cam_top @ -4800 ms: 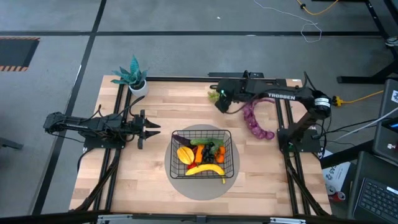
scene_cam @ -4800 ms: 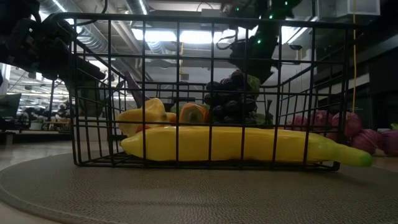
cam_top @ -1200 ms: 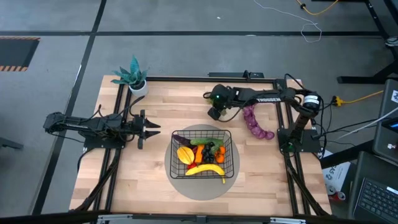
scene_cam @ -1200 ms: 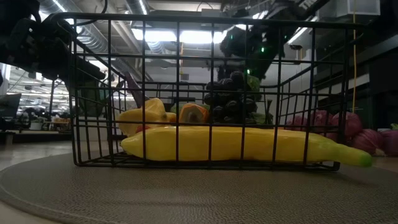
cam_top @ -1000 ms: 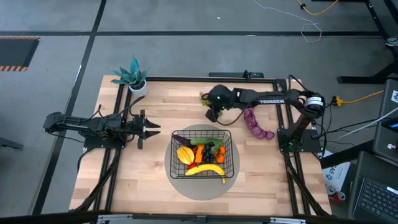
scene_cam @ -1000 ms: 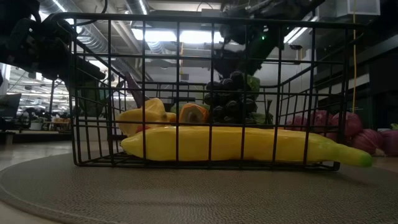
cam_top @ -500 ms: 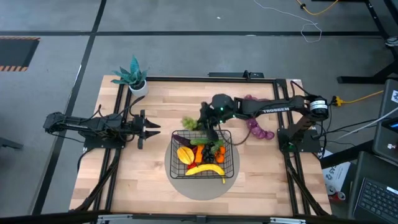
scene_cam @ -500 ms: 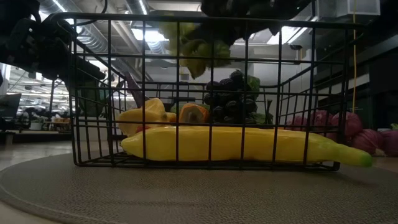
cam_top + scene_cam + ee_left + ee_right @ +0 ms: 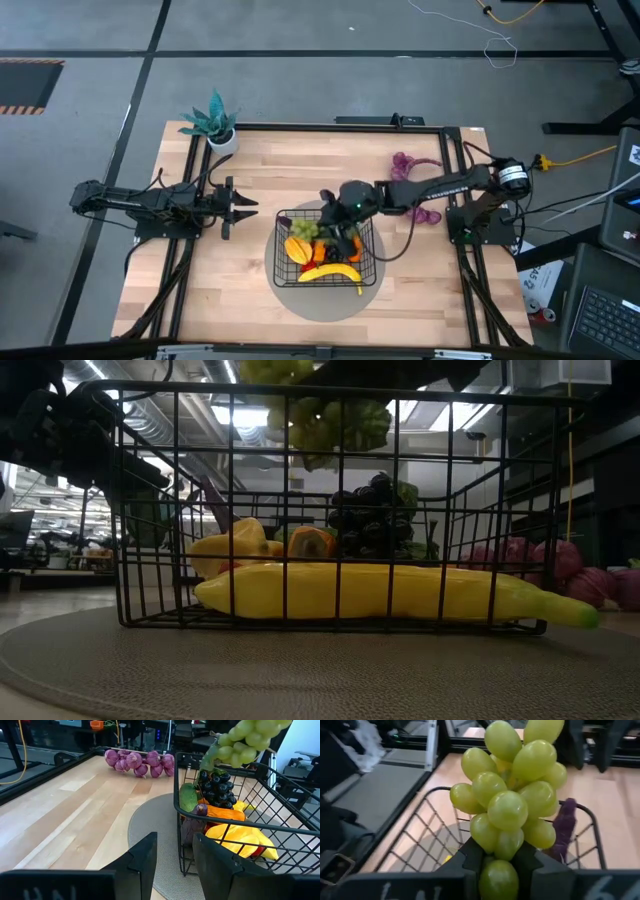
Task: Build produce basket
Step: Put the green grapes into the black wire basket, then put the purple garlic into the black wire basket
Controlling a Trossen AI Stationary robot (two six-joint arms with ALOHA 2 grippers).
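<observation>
The black wire basket stands on a round grey mat and holds a yellow banana, dark grapes and other produce. My right gripper is above the basket's far left part, shut on a bunch of green grapes. In the low view the green grapes hang at the height of the basket's top rim. A string of purple bulbs lies on the table at the far right. My left gripper waits open, left of the basket. My right gripper pinches the green bunch at its end nearest the wrist, one grape showing between the two fingers. The fingers come slanting down from the table's right. The rest of the bunch sticks out past the fingertips, lifted clear above the produce in the basket.
A teal potted plant stands at the table's far left corner. Black frame rails run along the left and right sides of the table. Bare wood lies between the basket and my left gripper.
My right gripper has carried the green grapes from the far side of the table toward the near edge and the left, and now holds them over the basket. The bunch lay on the table at first.
</observation>
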